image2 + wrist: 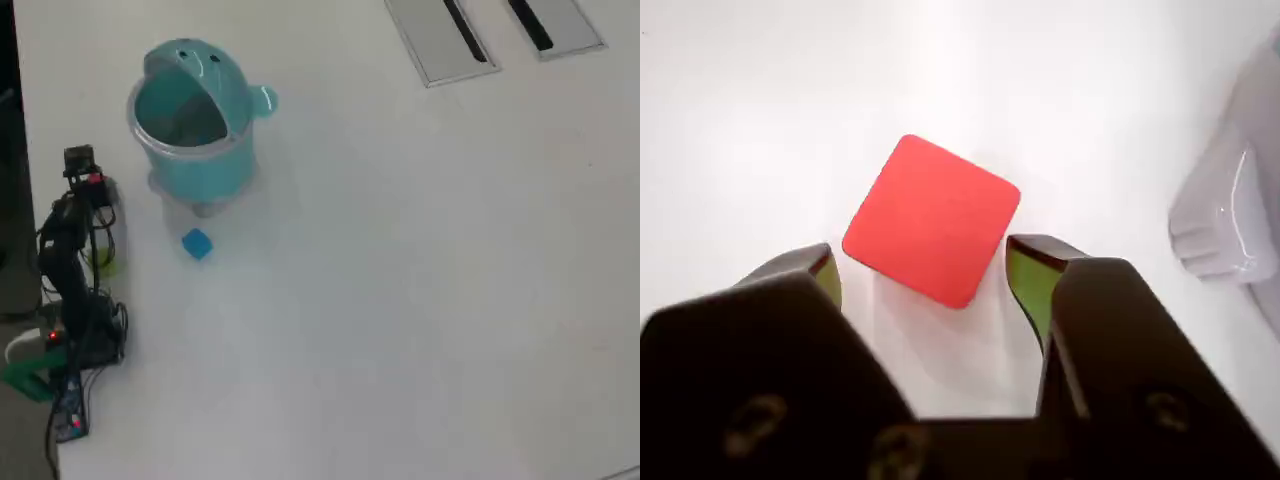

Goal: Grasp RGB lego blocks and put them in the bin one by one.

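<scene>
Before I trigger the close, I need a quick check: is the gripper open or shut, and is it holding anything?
Gripper: open, holding nothing; its jaws stand on either side of the small red plastic cube-like block, not clamped on it.

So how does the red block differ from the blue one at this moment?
The red block lies between the open gripper's fingertips in the wrist view, ungrasped; the blue block sits alone on the table, just below the bin in the overhead view. Red sits turned at an angle to the fingers; blue's turn is hard to judge. Both look like small cubes resting on the white table, outside the bin.
</scene>
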